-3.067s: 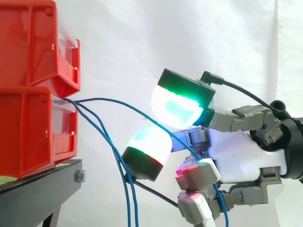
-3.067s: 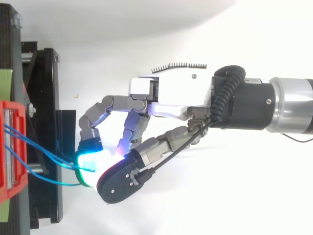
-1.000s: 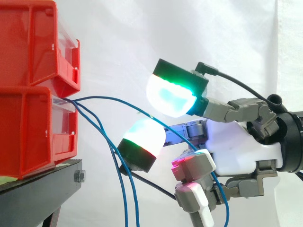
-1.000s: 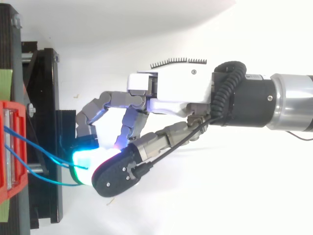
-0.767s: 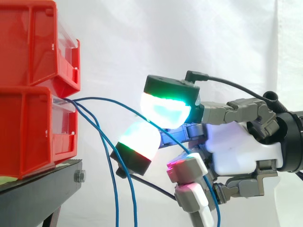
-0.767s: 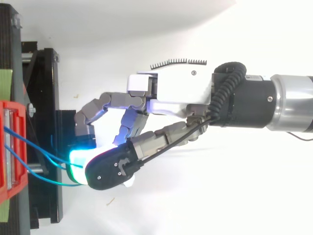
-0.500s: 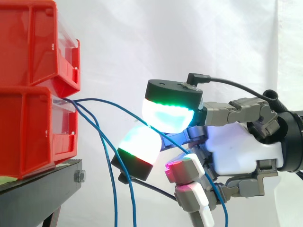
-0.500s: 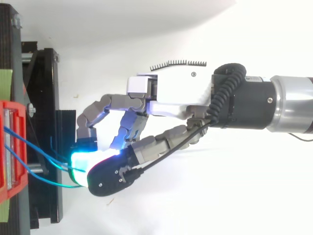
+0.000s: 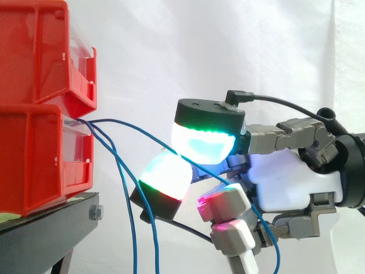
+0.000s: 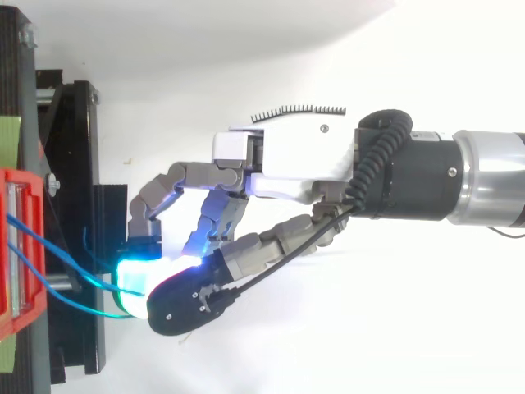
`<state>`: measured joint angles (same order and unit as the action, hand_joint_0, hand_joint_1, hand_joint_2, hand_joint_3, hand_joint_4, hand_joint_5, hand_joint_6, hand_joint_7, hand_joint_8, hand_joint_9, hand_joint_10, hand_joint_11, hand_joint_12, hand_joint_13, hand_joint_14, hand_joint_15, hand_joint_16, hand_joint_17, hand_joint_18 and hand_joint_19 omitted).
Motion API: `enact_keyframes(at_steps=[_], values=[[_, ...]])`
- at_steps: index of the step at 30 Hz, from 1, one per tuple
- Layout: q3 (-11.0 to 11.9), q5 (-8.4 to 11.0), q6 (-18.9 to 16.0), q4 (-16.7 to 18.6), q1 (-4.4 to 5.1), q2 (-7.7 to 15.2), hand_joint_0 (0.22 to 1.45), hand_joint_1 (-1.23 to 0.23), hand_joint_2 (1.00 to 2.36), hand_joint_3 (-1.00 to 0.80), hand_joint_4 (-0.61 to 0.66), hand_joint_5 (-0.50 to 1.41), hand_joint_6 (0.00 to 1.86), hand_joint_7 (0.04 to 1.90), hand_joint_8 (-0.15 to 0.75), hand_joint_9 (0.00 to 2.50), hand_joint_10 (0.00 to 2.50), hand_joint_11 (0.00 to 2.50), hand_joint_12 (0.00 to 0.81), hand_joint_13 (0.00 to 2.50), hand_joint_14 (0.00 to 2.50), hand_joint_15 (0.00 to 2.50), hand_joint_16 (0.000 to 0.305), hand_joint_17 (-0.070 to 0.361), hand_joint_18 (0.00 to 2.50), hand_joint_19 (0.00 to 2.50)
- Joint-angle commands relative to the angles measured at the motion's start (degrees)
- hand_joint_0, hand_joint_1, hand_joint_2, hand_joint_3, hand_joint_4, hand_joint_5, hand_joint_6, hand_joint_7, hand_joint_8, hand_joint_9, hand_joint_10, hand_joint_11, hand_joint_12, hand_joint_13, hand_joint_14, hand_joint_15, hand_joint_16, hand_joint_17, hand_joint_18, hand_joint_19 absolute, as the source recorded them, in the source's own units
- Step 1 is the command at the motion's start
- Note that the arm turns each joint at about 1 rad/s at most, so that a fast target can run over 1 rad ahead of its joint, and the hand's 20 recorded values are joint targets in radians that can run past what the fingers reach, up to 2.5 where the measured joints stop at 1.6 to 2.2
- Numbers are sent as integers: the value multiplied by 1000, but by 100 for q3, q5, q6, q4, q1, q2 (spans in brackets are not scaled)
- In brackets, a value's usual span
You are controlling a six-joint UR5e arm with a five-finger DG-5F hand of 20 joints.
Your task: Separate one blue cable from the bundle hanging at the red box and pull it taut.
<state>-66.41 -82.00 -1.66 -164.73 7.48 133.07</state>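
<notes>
My hand (image 9: 291, 177) comes in from the right with its fingers curled, closed in a pinch on 1 thin blue cable (image 9: 122, 122). The cable is clamped between the upper green-white glowing pad (image 9: 202, 142) and the lower white pad with the green-red edge (image 9: 165, 174); the pads meet right on it. The cable leaves the front of the lower of 2 stacked red plastic bins (image 9: 34, 160) and runs to the pinch in a shallow arc, not a straight line. Past the pinch it drops by my curled fingers toward the bottom edge. 2 other blue cables (image 9: 133, 240) leave the same bin front and hang down, one between the bins and my hand, the other across the black base of the lower pad. The bins sit on a black metal stand (image 9: 45, 234). From the top, my hand (image 10: 287, 156) sits just beside the stand (image 10: 74, 205), with the blue strands crossing from the bin (image 10: 16, 246) to the glowing pads.
</notes>
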Motion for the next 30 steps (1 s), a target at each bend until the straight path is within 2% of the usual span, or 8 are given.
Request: enact_keyframes(at_steps=[1, 10, 15, 18, 20, 21, 23, 30], values=[[6, -9, -10, 3, 8, 0, 758, -766, 1016, -180, 77, -199, 825, 884, 307, 1211, 20, 1222, 349, 1244, 24, 786, 34, 76, 996, 570], [50, -26, -10, -6, 17, 0, 743, -766, 1020, -130, 79, -202, 830, 882, 300, 1231, 17, 1341, 349, 1341, 26, 1095, 34, 76, 1010, 635], [50, -237, -1, -85, -10, -123, 739, -763, 1019, -82, 71, -205, 839, 889, 300, 1243, 14, 1417, 348, 1365, 24, 1221, 36, 80, 1025, 665], [41, -351, 87, -410, -10, -220, 727, -747, 1019, -45, 140, -216, 859, 882, 314, 1217, 4, 1610, 346, 1391, 19, 1408, 38, 84, 1042, 690], [41, -369, 113, -551, -10, -220, 717, -734, 1018, -40, 195, -230, 878, 871, 328, 1132, 361, 1618, 356, 1445, 10, 1551, 40, 90, 1076, 715], [41, -378, 131, -648, -10, -211, 713, -732, 1017, -48, 200, -235, 884, 866, 325, 1126, 383, 1631, 356, 1450, 10, 1571, 40, 91, 1081, 720], [41, -369, 131, -701, -1, -211, 697, -728, 1018, -86, 211, -239, 887, 869, 332, 1040, 716, 1491, 359, 1475, 5, 1623, 41, 92, 1089, 728], [41, -369, 104, -709, -1, -211, 661, -711, 1017, -216, 225, -246, 885, 870, 339, 992, 797, 1449, 345, 1480, 4, 1648, 41, 92, 1088, 737]])
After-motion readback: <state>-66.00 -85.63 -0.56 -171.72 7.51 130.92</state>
